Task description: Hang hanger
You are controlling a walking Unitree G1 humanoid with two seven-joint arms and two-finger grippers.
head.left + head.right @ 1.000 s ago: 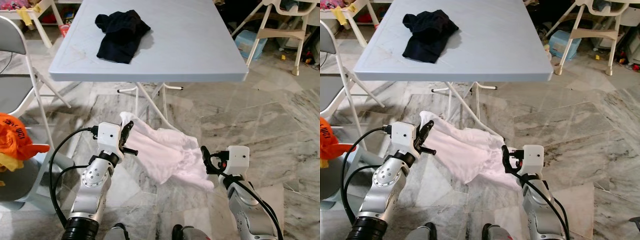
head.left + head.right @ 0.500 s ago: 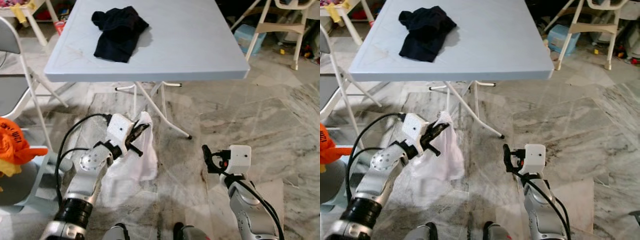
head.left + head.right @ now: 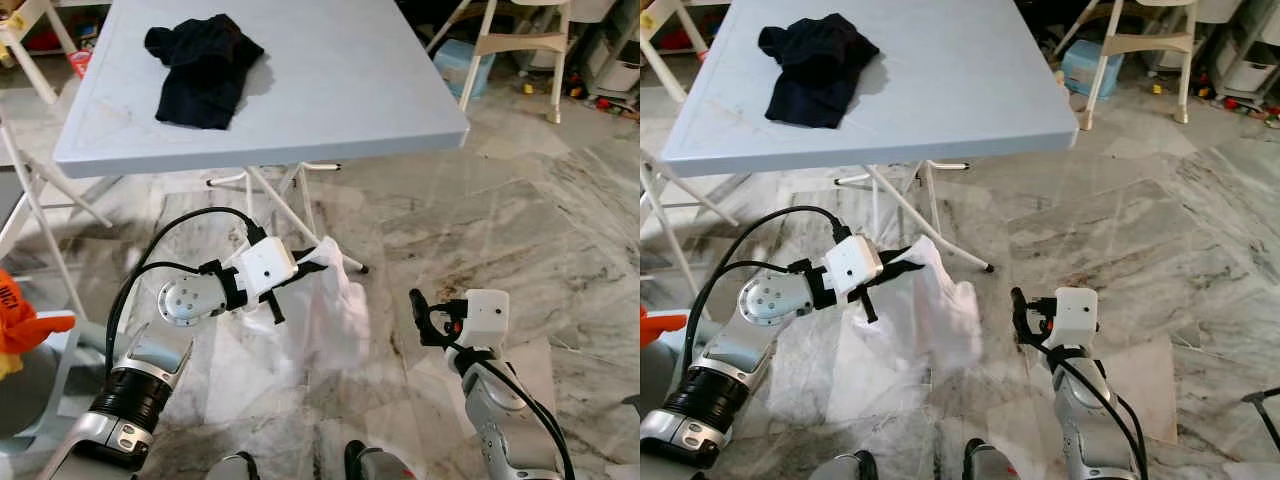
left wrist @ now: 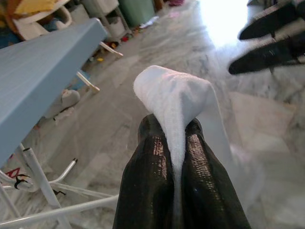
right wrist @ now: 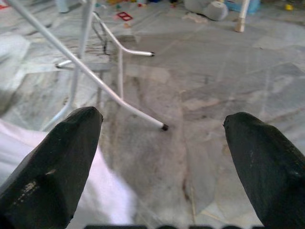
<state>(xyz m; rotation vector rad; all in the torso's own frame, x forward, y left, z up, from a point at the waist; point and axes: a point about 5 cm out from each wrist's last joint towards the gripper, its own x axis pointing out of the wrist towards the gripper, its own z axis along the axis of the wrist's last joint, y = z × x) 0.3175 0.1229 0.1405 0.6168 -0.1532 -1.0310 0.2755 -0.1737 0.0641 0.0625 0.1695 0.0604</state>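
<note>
- The white garment (image 3: 325, 310) hangs above the marble floor (image 3: 520, 220), in front of the table's near edge, pinched at its top fold.
- The left pincer (image 3: 312, 266) is clamped tight on that fold, cloth bulging between its fingers (image 4: 150, 167).
- The right pincer (image 3: 418, 318) is spread wide and holds nothing, low to the garment's right.
- A black garment (image 3: 200, 65) lies near the far left corner of the table (image 3: 350, 80).

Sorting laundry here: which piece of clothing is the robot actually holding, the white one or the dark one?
The white garment, pinched in the left hand and hanging above the floor. The dark garment lies untouched on the table.
</note>
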